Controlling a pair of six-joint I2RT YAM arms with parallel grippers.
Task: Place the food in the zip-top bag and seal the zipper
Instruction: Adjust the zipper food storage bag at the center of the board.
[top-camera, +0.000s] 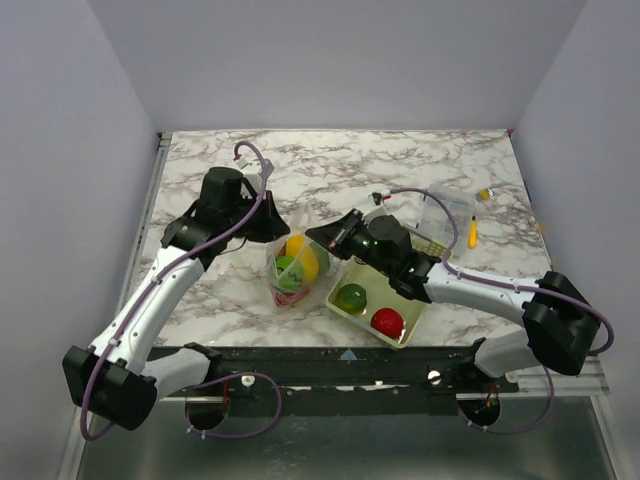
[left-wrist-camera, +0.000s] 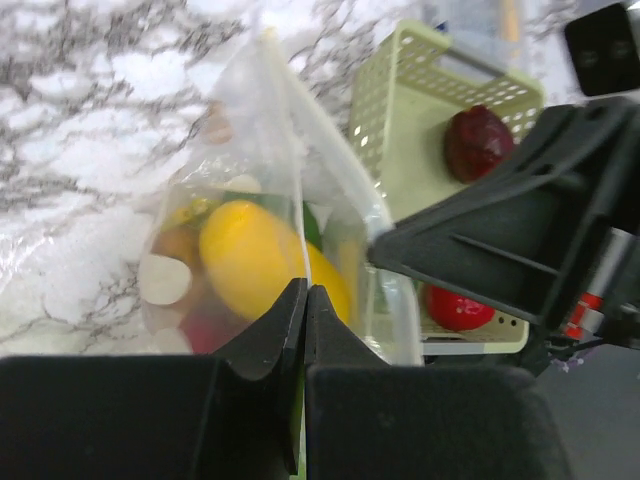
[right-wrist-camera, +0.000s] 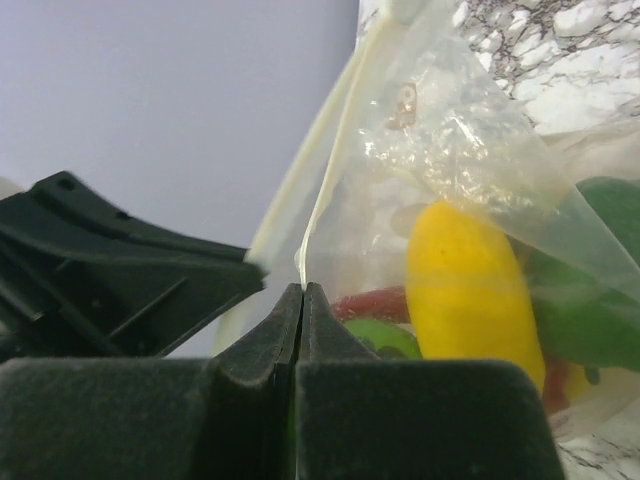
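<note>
The clear zip-top bag (top-camera: 293, 268) stands between both grippers, holding yellow (top-camera: 303, 262), green and red food. My left gripper (top-camera: 275, 228) is shut on the bag's mouth edge at its left, seen in the left wrist view (left-wrist-camera: 304, 290). My right gripper (top-camera: 322, 236) is shut on the same edge at its right, seen in the right wrist view (right-wrist-camera: 301, 289). The zipper strip (right-wrist-camera: 322, 170) rises from the right jaws. A green piece (top-camera: 351, 297) and a red piece (top-camera: 387, 322) lie in the pale lattice basket (top-camera: 411, 326).
A rigid clear plastic box (top-camera: 445, 213) stands behind the basket at right, with a small yellow item (top-camera: 473, 236) beside it. The dark front rail (top-camera: 340, 365) runs along the near table edge. Grey walls enclose the marble table (top-camera: 330, 165).
</note>
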